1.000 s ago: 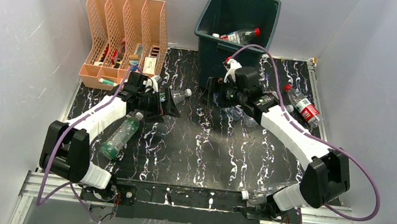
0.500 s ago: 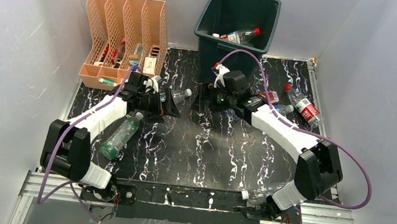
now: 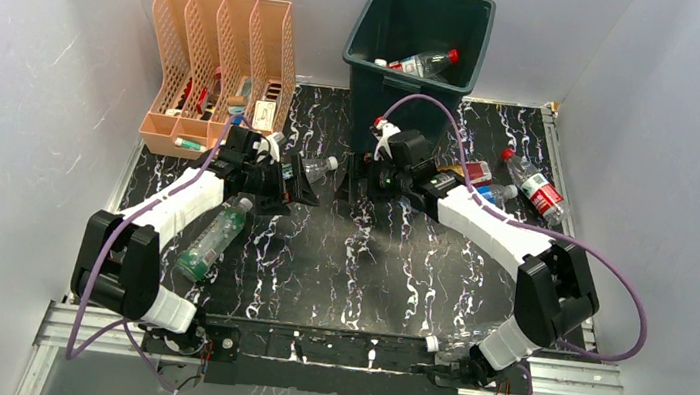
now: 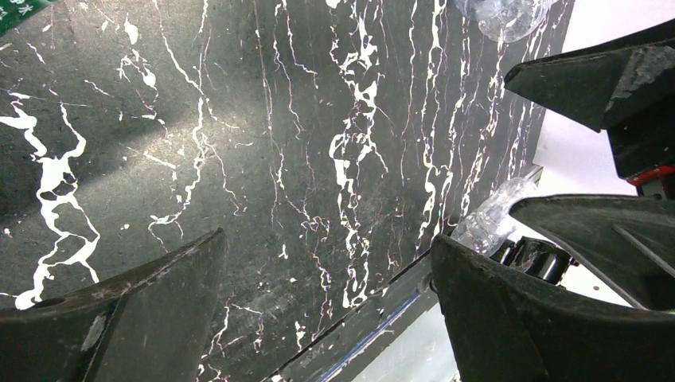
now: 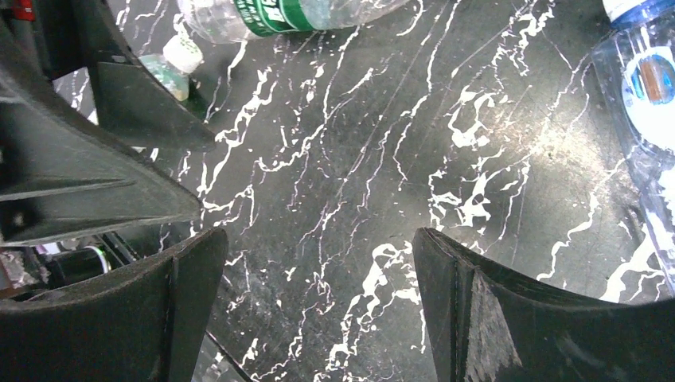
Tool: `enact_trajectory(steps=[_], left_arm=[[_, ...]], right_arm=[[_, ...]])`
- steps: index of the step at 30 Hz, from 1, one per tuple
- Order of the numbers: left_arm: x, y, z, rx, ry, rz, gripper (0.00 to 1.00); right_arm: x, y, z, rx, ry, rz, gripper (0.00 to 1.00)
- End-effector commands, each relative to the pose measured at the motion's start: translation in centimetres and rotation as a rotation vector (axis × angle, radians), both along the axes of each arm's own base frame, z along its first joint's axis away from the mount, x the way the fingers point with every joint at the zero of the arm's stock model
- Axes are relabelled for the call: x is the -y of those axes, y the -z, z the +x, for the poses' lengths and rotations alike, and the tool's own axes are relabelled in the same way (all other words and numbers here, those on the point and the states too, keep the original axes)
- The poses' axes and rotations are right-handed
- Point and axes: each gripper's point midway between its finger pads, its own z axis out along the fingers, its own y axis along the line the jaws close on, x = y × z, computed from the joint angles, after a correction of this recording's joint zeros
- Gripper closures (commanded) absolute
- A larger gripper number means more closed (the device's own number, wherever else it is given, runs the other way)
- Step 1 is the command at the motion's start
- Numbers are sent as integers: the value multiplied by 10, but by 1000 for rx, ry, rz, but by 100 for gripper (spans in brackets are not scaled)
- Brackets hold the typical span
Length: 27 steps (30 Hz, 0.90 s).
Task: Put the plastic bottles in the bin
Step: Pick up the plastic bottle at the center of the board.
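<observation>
The dark green bin (image 3: 415, 44) stands at the back and holds a red-capped bottle (image 3: 425, 63). My left gripper (image 3: 302, 191) is open and empty over the marble table, with a clear bottle (image 3: 316, 166) just behind it. A green-labelled bottle (image 3: 212, 238) lies beside the left arm. My right gripper (image 3: 359, 174) is open and empty in front of the bin, facing the left gripper. Red-labelled bottles (image 3: 538, 192) and a blue-capped one (image 3: 498, 191) lie to its right. Both the left wrist view (image 4: 328, 239) and the right wrist view (image 5: 318, 235) show only bare table between the fingers.
A peach file organizer (image 3: 220, 71) stands at the back left. A clear bottle (image 3: 468, 339) lies at the near edge by the right arm's base; it also shows in the left wrist view (image 4: 493, 219). In the right wrist view a green-labelled bottle (image 5: 286, 14) and a blue-labelled bottle (image 5: 649, 87) lie at the edges.
My right arm has swung left and a little nearer, away from the bottles on the right, and its gripper now faces the left gripper. The left arm has not moved.
</observation>
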Motion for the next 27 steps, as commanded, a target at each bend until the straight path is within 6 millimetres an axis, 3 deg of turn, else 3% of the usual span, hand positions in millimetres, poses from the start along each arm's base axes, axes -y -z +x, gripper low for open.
enact_trajectory(steps=[1,9,21,27], left_arm=[[1,-3,-6,-9,11,-21,2],[1,-2,-7,-11,10,-26,2],[3,-4,-7,-5,12,-25,2],[4,-5,-7,-4,18,-24,2]], right_arm=[[2,7,7,21,34,-26,2],[24,17,22,56,141,-131,2],[93,25,82,160,438,-323,3],[117,32,113,224,514,-388,5]])
